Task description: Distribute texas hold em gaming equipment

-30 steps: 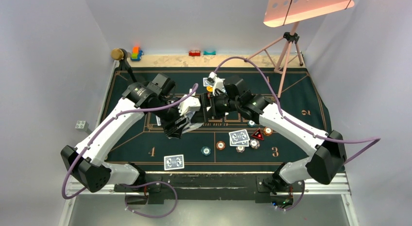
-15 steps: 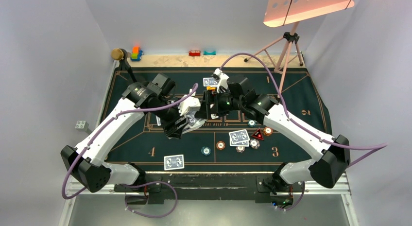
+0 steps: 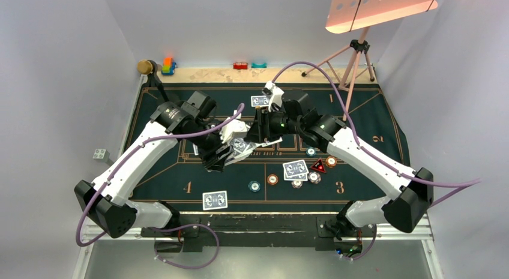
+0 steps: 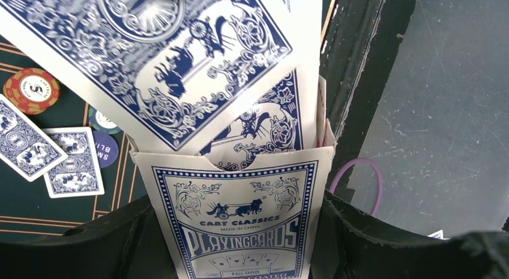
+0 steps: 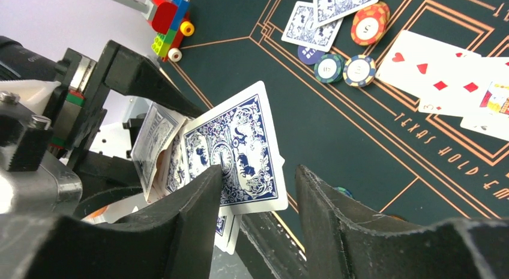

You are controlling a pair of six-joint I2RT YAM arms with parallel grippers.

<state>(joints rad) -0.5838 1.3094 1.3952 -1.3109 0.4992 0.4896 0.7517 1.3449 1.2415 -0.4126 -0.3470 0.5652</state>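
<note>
My left gripper (image 3: 230, 149) is shut on an open blue-and-white card box (image 4: 240, 222), held above the green mat. Blue-backed cards (image 4: 162, 57) fan out of the box's mouth. My right gripper (image 3: 254, 132) has reached in from the right. Its jaws stand apart around one protruding card (image 5: 237, 156); the left finger (image 5: 201, 201) touches the card's back and the other stays clear. Dealt cards lie on the mat (image 3: 296, 169), (image 3: 215, 200), (image 3: 261, 101). Chips (image 3: 272, 179) and a red triangular marker (image 3: 318, 166) lie near the front right.
Face-up cards (image 5: 441, 72) lie on the mat's centre print. Toy blocks (image 3: 168, 65) and two small pieces (image 3: 240, 65) sit along the back edge. A tripod (image 3: 354, 63) stands at the back right. The mat (image 3: 372, 129) ends near the table's right side.
The right gripper has risen slightly at the box in my left gripper, and its jaws have narrowed around a protruding card. The left arm has stayed still.
</note>
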